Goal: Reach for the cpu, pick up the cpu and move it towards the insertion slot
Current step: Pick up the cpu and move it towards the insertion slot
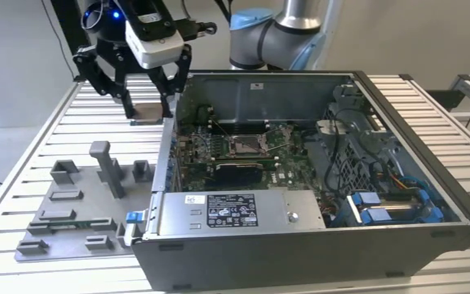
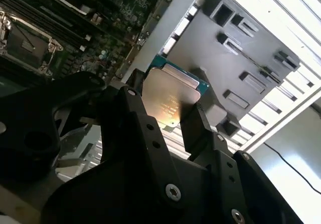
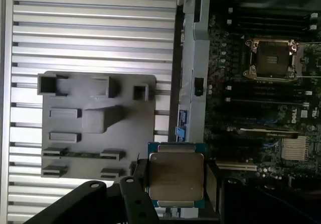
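The cpu [image 3: 176, 177], a thin square chip with a silvery top and a green edge, is held between my black fingers in both wrist views [image 2: 172, 97]. In the exterior view my gripper [image 1: 147, 113] hangs above the slatted table, just outside the case's wall on the exterior view's left, shut on the cpu [image 1: 147, 112]. The insertion slot [image 1: 246, 144], a square metal-framed socket on the green board, lies inside the open case. It also shows as the insertion slot [image 3: 273, 59] in the first wrist view and the insertion slot [image 2: 20, 42] in the second wrist view.
The open computer case [image 1: 300, 239] has tall walls around the board. A grey plastic fixture [image 1: 80, 202] with raised blocks lies on the slatted table [image 1: 39, 131] beside the case. Blue cable parts [image 1: 382, 208] and a drive cage fill the case on the exterior view's right.
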Robot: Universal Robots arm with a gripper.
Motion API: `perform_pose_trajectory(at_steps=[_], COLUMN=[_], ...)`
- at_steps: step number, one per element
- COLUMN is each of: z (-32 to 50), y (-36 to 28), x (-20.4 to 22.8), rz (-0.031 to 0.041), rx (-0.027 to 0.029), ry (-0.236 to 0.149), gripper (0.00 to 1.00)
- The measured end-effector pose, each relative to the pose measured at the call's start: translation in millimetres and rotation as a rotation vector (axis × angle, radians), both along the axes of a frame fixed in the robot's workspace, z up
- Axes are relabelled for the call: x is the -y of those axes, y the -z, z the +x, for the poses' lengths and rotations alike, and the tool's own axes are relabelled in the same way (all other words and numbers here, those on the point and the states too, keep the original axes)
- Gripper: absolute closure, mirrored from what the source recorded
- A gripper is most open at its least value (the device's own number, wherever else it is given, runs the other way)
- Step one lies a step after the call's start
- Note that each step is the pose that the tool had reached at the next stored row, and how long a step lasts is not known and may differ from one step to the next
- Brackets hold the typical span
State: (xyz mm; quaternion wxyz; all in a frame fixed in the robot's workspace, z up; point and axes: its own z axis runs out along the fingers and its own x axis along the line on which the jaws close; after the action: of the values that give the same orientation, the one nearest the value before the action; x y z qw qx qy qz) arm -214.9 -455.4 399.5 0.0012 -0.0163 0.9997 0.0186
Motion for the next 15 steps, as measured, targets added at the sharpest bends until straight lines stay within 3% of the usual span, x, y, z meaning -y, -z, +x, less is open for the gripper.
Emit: perform_pose_trajectory(at_steps=[15], z=[68.3], y=[0.5], x=[0.0], rz=[0.0001], rx=[-0.0003], ry=[0.0], gripper=[1.0])
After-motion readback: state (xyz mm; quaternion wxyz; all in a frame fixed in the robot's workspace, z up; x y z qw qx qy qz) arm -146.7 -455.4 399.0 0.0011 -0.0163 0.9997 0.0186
